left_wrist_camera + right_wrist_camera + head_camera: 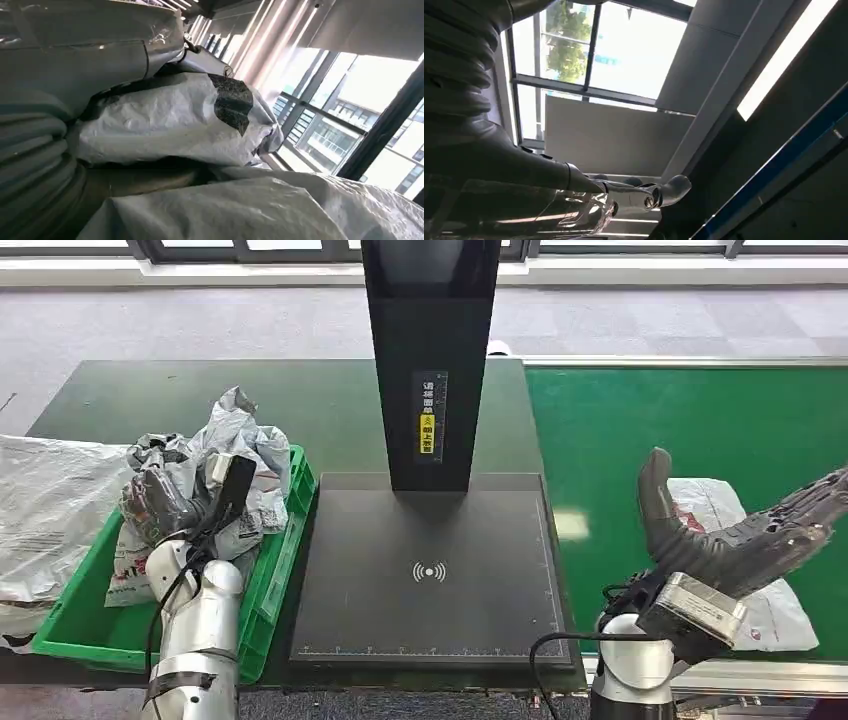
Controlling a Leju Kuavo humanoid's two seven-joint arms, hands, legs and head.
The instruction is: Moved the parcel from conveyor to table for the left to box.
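The parcel (pixel 745 565), a white poly bag with red and dark print, lies flat on the green conveyor (pixel 700 430) just beyond and partly under the right hand (pixel 735 540); its long axis runs from far-left to near-right; that hand hovers over it, fingers spread, holding nothing; left of it sits the dark scanner plate (pixel 430 580); the left hand (pixel 175 502) rests open among crumpled grey bags in the green bin (pixel 275 570).
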